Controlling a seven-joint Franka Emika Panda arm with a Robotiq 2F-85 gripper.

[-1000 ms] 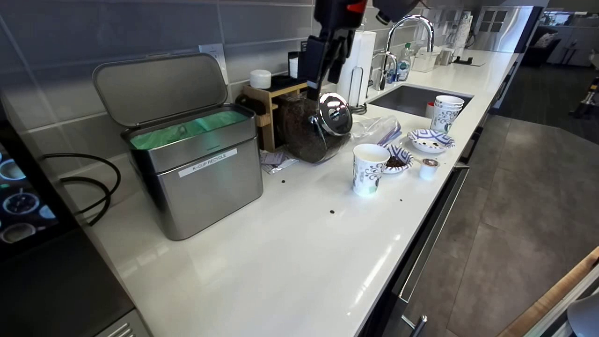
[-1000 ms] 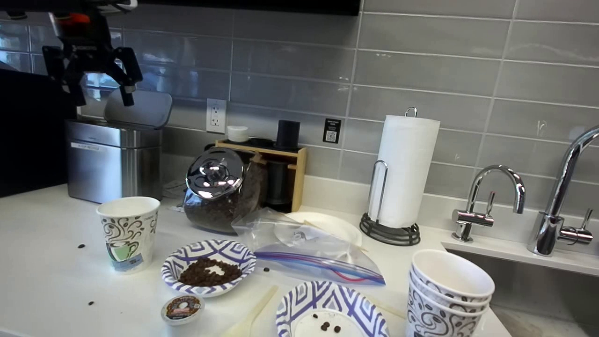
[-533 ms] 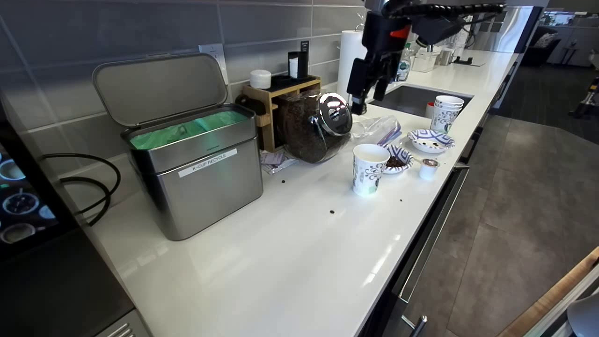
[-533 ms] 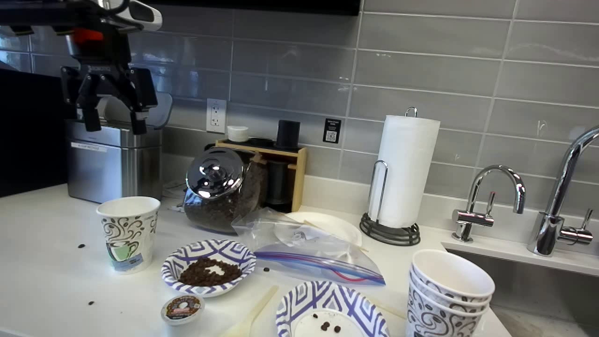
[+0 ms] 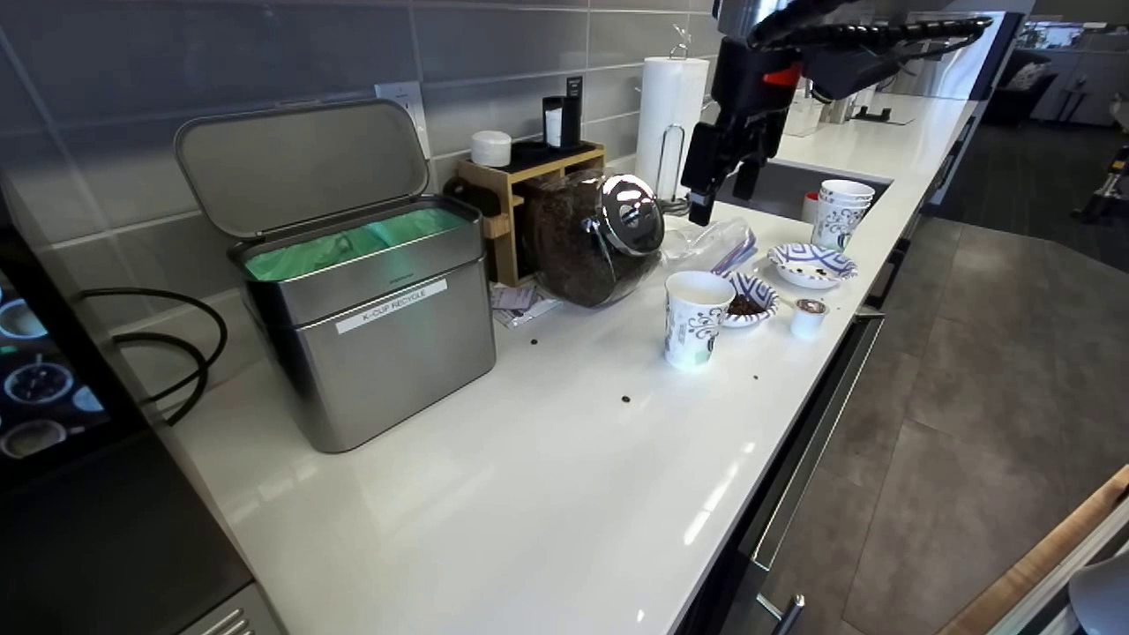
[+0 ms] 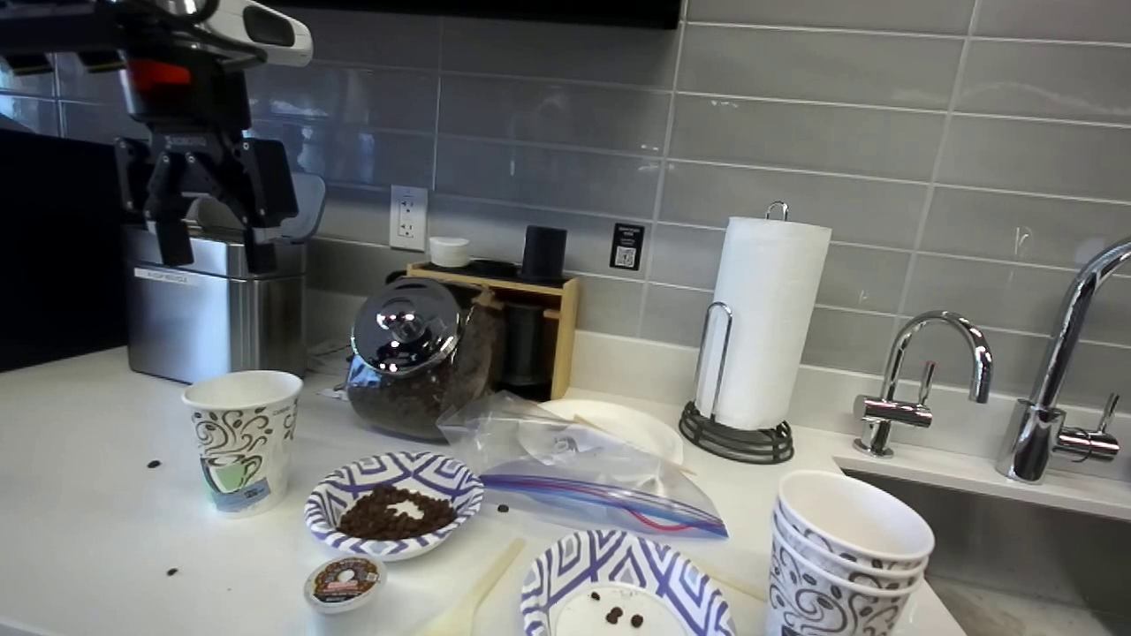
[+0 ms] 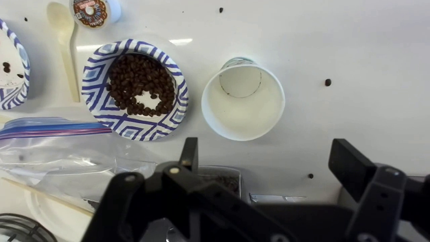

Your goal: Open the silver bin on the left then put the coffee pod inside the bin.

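Pincer (image 6: 218, 254) downward, jaws well apart

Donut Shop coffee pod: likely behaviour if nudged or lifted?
The Donut Shop coffee pod is probably light, being smaller than the paper cup. Standing on a glossy countertop, it may slide when nudged; being round, it could roll if tipped.

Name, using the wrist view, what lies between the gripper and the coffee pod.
In the wrist view, the paper cup and then the patterned bowl with coffee beans lie between the gripper, which hangs higher, and the coffee pod.
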